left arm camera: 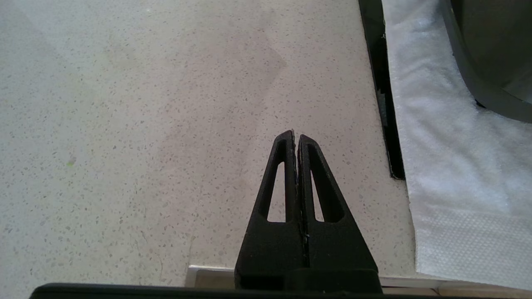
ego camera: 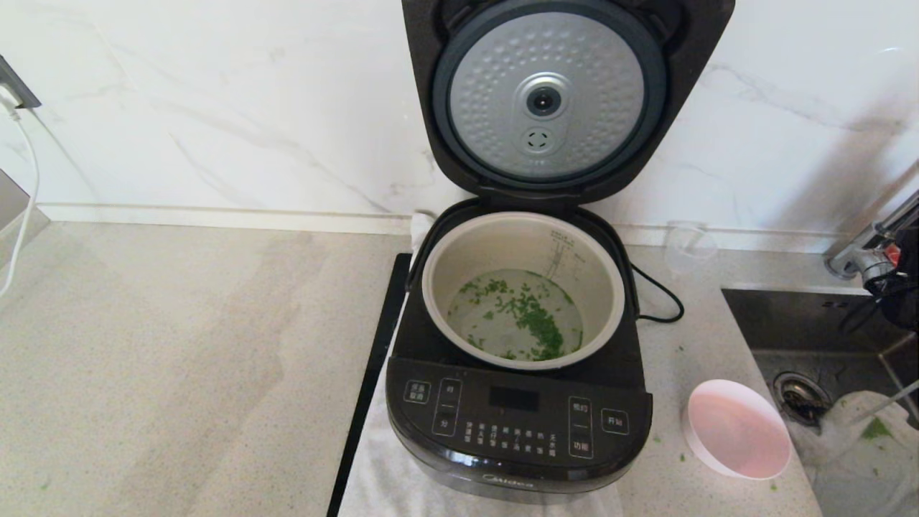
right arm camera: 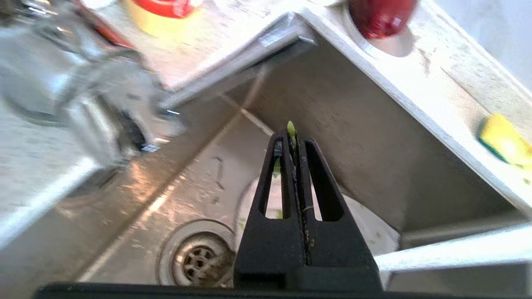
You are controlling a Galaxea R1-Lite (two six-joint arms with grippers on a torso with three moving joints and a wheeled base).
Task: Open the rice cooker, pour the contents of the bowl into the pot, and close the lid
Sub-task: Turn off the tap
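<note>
The black rice cooker point(ego camera: 517, 424) stands on the counter with its lid point(ego camera: 546, 100) swung upright, dimpled silver plate facing me. Chopped green bits point(ego camera: 528, 312) float in shallow water inside the pale pot point(ego camera: 502, 244). The bowl point(ego camera: 736, 429) rests on the counter right of the cooker, its pink inside bare. My right gripper point(right arm camera: 293, 133) hangs over the sink, shut, with a green scrap stuck at its tips. The left gripper point(left arm camera: 296, 135) is shut over bare counter left of the cooker point(left arm camera: 490, 62).
A white cloth point(ego camera: 388, 474) and a black strip point(ego camera: 373, 380) lie under the cooker. A steel sink point(ego camera: 811, 323) with drain point(right arm camera: 199, 259) and faucet point(ego camera: 869, 248) lies at right. A clear cup point(ego camera: 688, 248) and the power cord point(ego camera: 657, 294) sit behind. Green crumbs dot the counter near the bowl.
</note>
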